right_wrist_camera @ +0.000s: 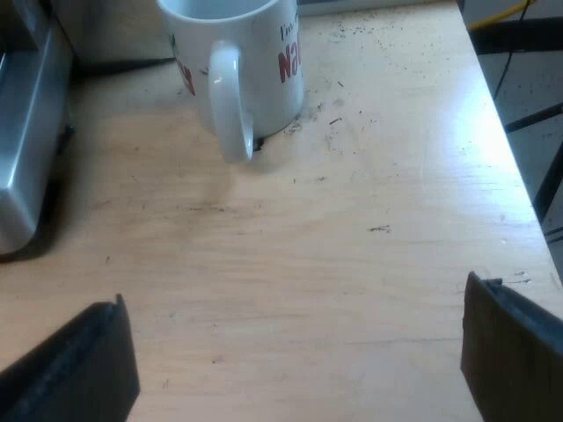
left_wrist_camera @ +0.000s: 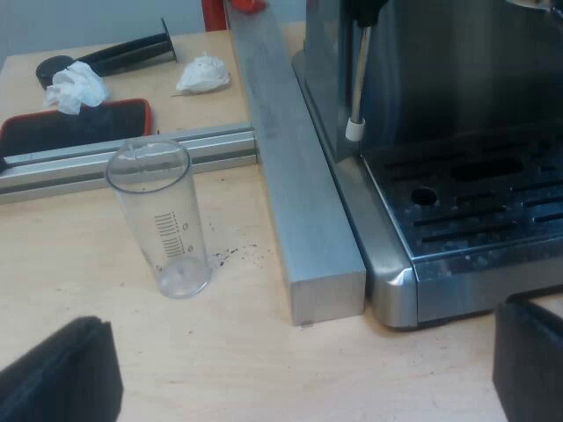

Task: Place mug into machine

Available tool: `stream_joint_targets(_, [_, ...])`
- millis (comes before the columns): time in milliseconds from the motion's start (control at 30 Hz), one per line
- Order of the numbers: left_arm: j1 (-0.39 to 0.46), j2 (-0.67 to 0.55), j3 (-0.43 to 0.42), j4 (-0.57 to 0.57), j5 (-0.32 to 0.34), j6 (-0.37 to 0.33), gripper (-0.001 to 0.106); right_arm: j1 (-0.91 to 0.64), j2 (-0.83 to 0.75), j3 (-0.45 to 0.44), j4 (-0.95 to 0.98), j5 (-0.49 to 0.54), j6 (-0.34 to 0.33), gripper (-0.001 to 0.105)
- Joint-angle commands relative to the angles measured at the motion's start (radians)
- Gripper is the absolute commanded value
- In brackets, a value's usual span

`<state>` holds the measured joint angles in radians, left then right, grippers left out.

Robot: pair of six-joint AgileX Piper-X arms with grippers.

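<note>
A white mug (right_wrist_camera: 242, 66) with red lettering stands upright on the wooden table, its handle turned toward my right gripper (right_wrist_camera: 299, 360). That gripper is open, well short of the mug, with bare table between its fingers. The espresso machine (left_wrist_camera: 440, 132) shows its slotted metal drip tray (left_wrist_camera: 493, 211) and a steam wand (left_wrist_camera: 356, 88) above it; the tray holds nothing. My left gripper (left_wrist_camera: 299, 378) is open over the table, near the tray's corner and a clear measuring glass (left_wrist_camera: 163, 220). A corner of the machine (right_wrist_camera: 26, 132) stands close to the mug.
A thick metal bar (left_wrist_camera: 299, 202) lies along the machine's side, with a grooved rail (left_wrist_camera: 114, 158) branching off it. Beyond the rail are a black and red mat (left_wrist_camera: 75, 127), crumpled tissues (left_wrist_camera: 75, 88), and a black-handled tool (left_wrist_camera: 106, 57). Coffee grounds dot the table. The table edge (right_wrist_camera: 506, 114) runs well to the right of the mug.
</note>
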<state>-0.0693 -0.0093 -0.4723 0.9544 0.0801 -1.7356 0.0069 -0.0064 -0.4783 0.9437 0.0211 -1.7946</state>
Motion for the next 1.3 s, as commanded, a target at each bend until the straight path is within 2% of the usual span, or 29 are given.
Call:
stream_joint_targets(33, [0.0,-0.139,0.003,-0.026,0.006,0.001,0.087,-0.002,-0.046,-0.006,0.003,0.001,-0.005,0.077])
stream_joint_targets(200, [0.0,-0.139,0.003,-0.026,0.037,0.001,0.087,-0.002,-0.046,-0.006,0.003,0.001,-0.011,0.077])
stream_joint_targets(300, [0.0,-0.129,-0.01,-0.02,0.077,-0.015,0.087,-0.002,-0.04,-0.014,0.006,0.001,-0.073,0.077])
stream_joint_targets(567, [-0.047,-0.02,-0.104,0.005,0.162,-0.032,0.087,-0.002,0.056,-0.144,0.098,0.004,-0.07,0.077])
stream_joint_targets(633, [-0.075,0.015,-0.123,0.005,0.188,-0.032,0.087,-0.002,0.092,-0.193,0.129,0.004,-0.065,0.077])
stream_joint_targets(700, [-0.118,0.064,-0.15,0.005,0.26,-0.037,0.087,-0.002,0.139,-0.25,0.16,0.0,-0.06,0.077])
stream_joint_targets(833, [-0.19,0.131,-0.179,0.002,0.293,-0.037,0.087,-0.002,0.203,-0.319,0.177,-0.021,-0.032,0.077])
stream_joint_targets(900, [-0.242,0.162,-0.18,-0.017,0.326,-0.037,0.087,0.004,0.242,-0.353,0.19,-0.069,-0.013,0.077])
stream_joint_targets(1033, [-0.332,0.2,-0.178,-0.046,0.345,-0.012,0.087,0.042,0.297,-0.381,0.206,-0.103,-0.009,0.077])
stream_joint_targets(1167, [-0.426,0.233,-0.166,-0.074,0.345,0.062,0.087,0.075,0.336,-0.384,0.206,-0.129,-0.009,0.077])
stream_joint_targets(1300, [-0.495,0.239,-0.101,-0.168,0.345,0.071,0.087,0.116,0.414,-0.384,0.198,-0.131,-0.011,0.077])
